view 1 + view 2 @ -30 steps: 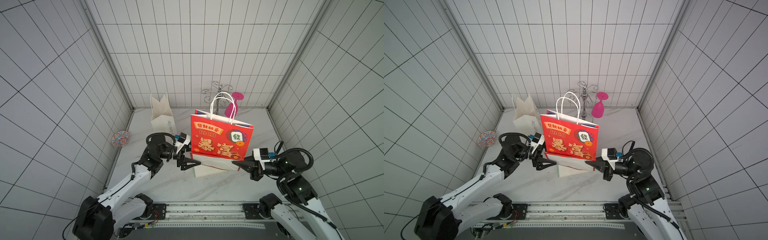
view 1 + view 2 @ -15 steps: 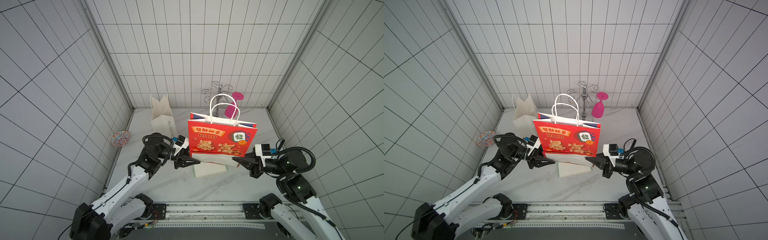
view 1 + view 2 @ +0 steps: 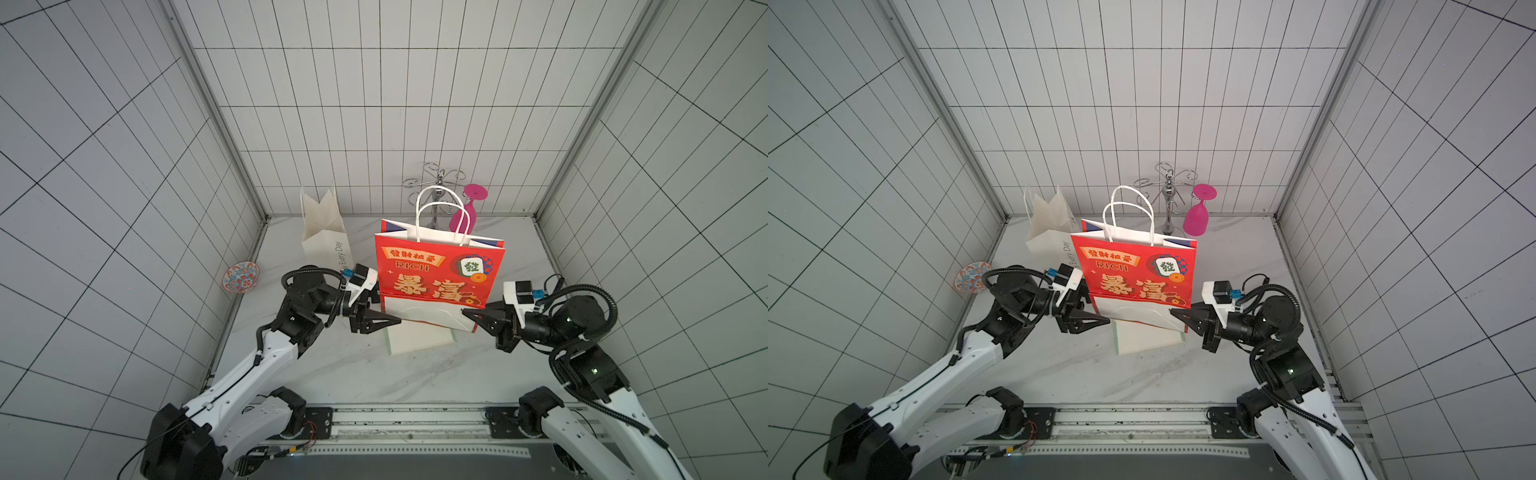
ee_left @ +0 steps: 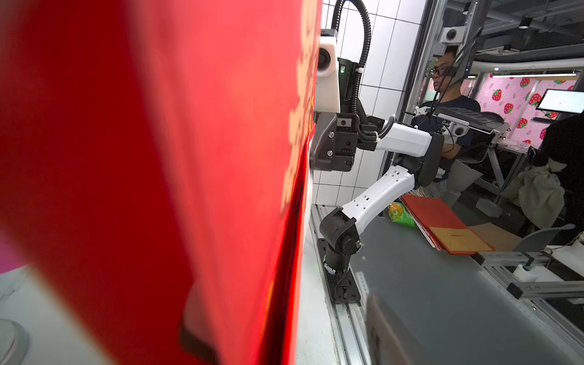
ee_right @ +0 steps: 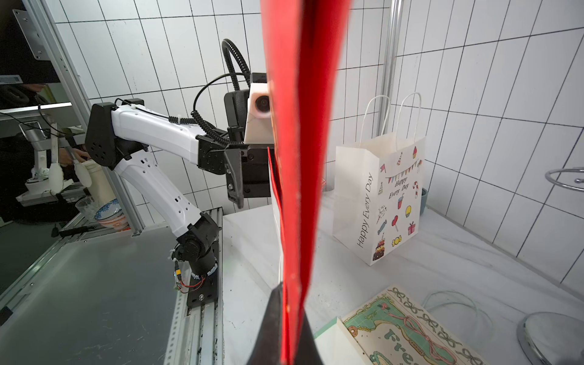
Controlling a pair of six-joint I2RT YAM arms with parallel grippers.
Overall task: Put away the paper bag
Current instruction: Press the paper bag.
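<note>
The red paper bag (image 3: 436,266) (image 3: 1133,270) with white handles stands upright in mid-table, its folded white bottom panel turned toward the cameras. My right gripper (image 3: 467,312) (image 3: 1174,312) (image 5: 289,290) is shut on the bag's lower right edge (image 5: 303,126). At the lower left corner, my left gripper (image 3: 386,318) (image 3: 1102,320) (image 4: 284,316) is open. The bag's red side (image 4: 158,158) lies between its fingers, with a clear gap to the outer finger (image 4: 382,331).
A white "Happy Every Day" bag (image 3: 324,237) (image 3: 1050,232) (image 5: 379,196) stands at the back left. A flat folded bag (image 3: 419,338) (image 3: 1148,338) (image 5: 404,335) lies under the red one. A metal rack (image 3: 1169,195) holds a pink glass (image 3: 461,216) (image 3: 1198,216). A patterned plate (image 3: 241,277) sits far left.
The red bag has shifted only slightly and stayed upright between the grippers. The left jaws narrowed on its corner, then widened again. The right gripper has stayed shut on the bag.
</note>
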